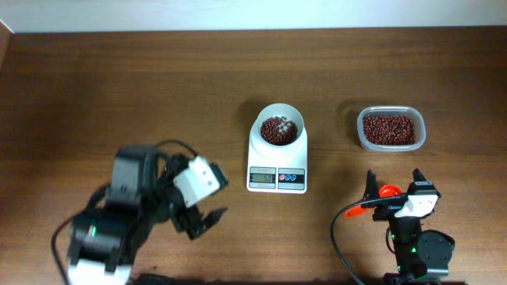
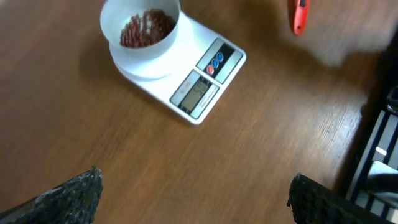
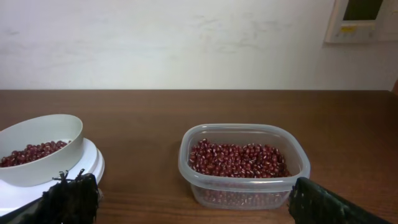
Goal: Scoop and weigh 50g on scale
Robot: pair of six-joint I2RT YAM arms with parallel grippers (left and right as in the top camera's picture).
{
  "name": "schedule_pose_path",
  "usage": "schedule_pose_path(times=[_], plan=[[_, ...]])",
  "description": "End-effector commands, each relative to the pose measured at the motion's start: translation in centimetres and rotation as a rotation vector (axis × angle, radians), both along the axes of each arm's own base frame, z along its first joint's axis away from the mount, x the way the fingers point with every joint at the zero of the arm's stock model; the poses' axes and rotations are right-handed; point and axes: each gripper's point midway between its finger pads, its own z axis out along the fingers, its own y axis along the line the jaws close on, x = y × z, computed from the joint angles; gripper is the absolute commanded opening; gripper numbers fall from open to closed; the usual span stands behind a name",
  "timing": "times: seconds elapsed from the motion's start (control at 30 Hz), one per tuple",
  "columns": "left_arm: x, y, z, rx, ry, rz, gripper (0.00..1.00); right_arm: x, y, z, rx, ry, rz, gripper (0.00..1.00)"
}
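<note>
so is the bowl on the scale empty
No, the left wrist view shows the white bowl on the scale holding a heap of dark red-brown beans.

Left arm (image 1: 119, 214): finished in black, fitted with a white wrist block (image 1: 198, 179) and a looped black cable (image 1: 59, 237). Right arm (image 1: 417, 247): black, white-capped, green-lit. Fingertips (image 2: 74, 190) are clad in coarse black.
</note>
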Motion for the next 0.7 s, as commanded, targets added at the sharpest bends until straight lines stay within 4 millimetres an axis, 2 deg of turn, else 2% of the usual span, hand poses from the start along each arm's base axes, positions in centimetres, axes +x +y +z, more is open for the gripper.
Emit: schedule_pose_path(times=[0.0,0.1,0.23,0.3,0.47,0.67], plan=[[-2.5,-0.8,0.3,-0.104,-0.097,-0.038,0.99,0.0,-0.4,-0.2,-0.005,0.002,-0.018,0.99],[-1.9,0.8,0.2,-0.213,-0.167,0.168,0.99,0.0,-0.4,-0.3,-0.004,0.003,-0.018,0.99],[-1.5,4.0,0.0,-0.369,-0.242,0.494,0.99,0.0,-0.4,-0.3,-0.005,0.003,-0.018,0.99],[-1.4,5.6,0.2,-0.395,-0.311,0.599,0.99,0.0,-0.4,-0.3,-0.005,0.003,-0.018,0.99],[0.2,7.3,1.6,-0.414,-0.510,0.656,0.99,0.0,-0.4,-0.2,-0.005,0.002,-0.018,0.99],[1.9,7.6,0.3,-0.466,-0.660,0.649,0.99,0.0,-0.4,-0.3,-0.005,0.003,-0.018,0.99]])
